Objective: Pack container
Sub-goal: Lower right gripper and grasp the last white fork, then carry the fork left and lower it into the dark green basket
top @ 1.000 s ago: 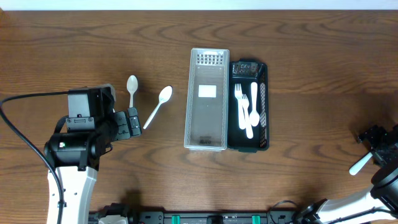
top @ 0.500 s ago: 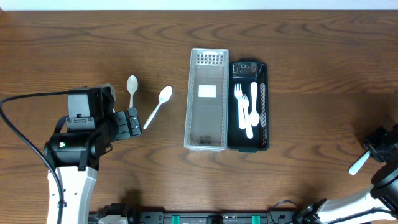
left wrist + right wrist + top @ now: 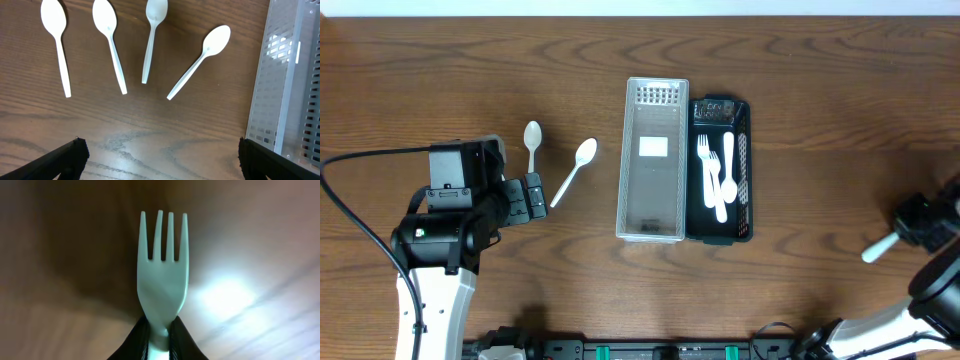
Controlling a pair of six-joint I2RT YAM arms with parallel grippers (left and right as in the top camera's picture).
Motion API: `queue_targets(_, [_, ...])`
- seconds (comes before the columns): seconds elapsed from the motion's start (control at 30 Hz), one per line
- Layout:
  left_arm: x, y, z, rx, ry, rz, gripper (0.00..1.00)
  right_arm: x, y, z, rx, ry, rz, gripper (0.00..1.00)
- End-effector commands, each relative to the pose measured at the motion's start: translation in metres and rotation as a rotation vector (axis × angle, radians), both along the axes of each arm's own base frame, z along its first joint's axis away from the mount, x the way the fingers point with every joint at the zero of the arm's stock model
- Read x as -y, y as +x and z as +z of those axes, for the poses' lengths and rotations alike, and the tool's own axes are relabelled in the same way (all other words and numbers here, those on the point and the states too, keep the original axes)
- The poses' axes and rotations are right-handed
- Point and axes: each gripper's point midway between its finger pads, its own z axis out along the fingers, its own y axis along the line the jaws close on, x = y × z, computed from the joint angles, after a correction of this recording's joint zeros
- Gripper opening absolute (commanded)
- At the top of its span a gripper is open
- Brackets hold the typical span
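Fork tines are pointing straight out from my right hand, which is pinching the handle (black tray is sitting far to its left).

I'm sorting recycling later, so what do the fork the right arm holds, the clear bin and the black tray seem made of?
The fork looks like white plastic, smooth and fairly matte, with thin molded tines. The clear bin is probably rigid translucent plastic, with perforated walls. The black tray appears to be black plastic with slotted walls and a slight sheen.
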Motion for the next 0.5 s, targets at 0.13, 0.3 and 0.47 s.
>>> queue_targets(0.13, [-0.003,0.002,0.004,0.010,0.019,-0.002,0.98,-0.078,0.108,0.134,0.354,-0.111,0.300,0.03])
queue_targets(0.3, [-0.003,0.001,0.004,0.010,0.019,-0.003,0.98,-0.172,0.141,0.204,0.481,-0.092,0.516,0.01])
queue_targets(0.47, [-0.003,0.001,0.004,0.010,0.019,-0.003,0.98,-0.259,0.147,0.226,0.537,-0.037,0.677,0.01])
